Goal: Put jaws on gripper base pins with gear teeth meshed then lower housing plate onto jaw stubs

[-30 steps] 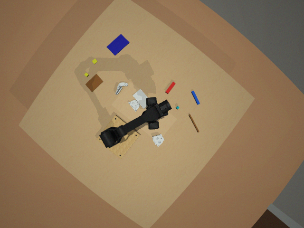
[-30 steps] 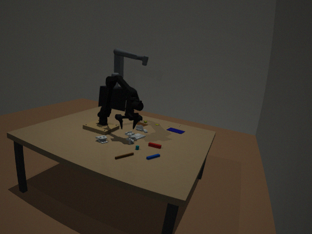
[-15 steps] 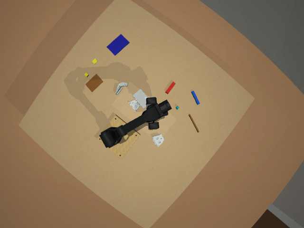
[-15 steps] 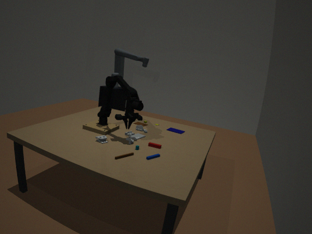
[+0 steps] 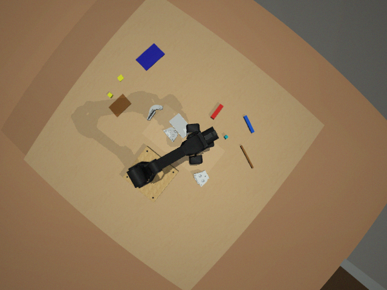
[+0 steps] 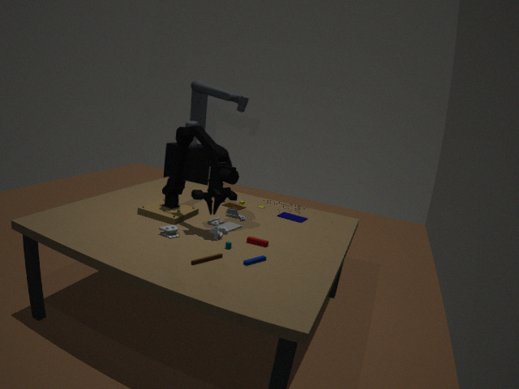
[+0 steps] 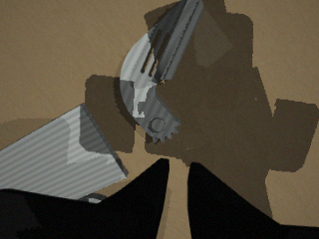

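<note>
My gripper (image 6: 213, 207) (image 7: 177, 169) points down at the table, and its black fingers stand almost together with nothing between them. Just ahead of the fingertips in the wrist view, a grey curved jaw (image 7: 150, 95) with gear teeth lies flat in shadow; the arm hides it in the overhead view. A grey flat plate (image 7: 55, 154) (image 5: 178, 124) (image 6: 228, 227) lies left of it, beside a small white piece with holes (image 5: 170, 134). The other jaw (image 5: 154, 111) (image 6: 234, 214) lies further off. A white block with two round marks (image 5: 201, 178) (image 6: 169, 230) lies apart.
Around the parts lie a red bar (image 5: 216, 111), a blue bar (image 5: 248, 124), a teal cube (image 5: 225, 136), a brown stick (image 5: 246, 156), a brown square (image 5: 119, 105), two yellow cubes (image 5: 120, 77) (image 5: 109, 95) and a blue rectangle (image 5: 150, 56). The arm stands on a board (image 5: 156, 188).
</note>
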You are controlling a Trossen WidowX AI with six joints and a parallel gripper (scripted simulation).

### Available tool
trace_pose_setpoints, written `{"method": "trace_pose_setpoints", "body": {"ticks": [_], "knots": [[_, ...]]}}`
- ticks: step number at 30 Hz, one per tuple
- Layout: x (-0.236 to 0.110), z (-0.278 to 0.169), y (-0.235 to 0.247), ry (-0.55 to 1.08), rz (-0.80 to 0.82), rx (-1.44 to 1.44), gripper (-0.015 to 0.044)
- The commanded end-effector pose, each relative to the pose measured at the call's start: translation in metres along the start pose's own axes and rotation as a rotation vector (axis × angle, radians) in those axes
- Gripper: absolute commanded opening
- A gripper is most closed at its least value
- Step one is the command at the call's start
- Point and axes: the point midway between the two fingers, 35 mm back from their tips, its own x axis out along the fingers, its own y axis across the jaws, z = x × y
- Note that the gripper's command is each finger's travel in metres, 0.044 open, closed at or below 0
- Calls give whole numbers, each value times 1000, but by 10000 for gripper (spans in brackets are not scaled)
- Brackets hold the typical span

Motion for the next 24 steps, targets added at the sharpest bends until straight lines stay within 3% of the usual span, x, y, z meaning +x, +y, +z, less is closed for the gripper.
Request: {"method": "trace_pose_setpoints", "body": {"ticks": [1, 13, 19, 24], "knots": [[-2, 8, 3, -2, 1, 41, 131], [-12, 47, 20, -3, 4, 269, 440], [-12, 49, 20, -3, 4, 281, 440], [22, 47, 20, -3, 4, 281, 440]]}}
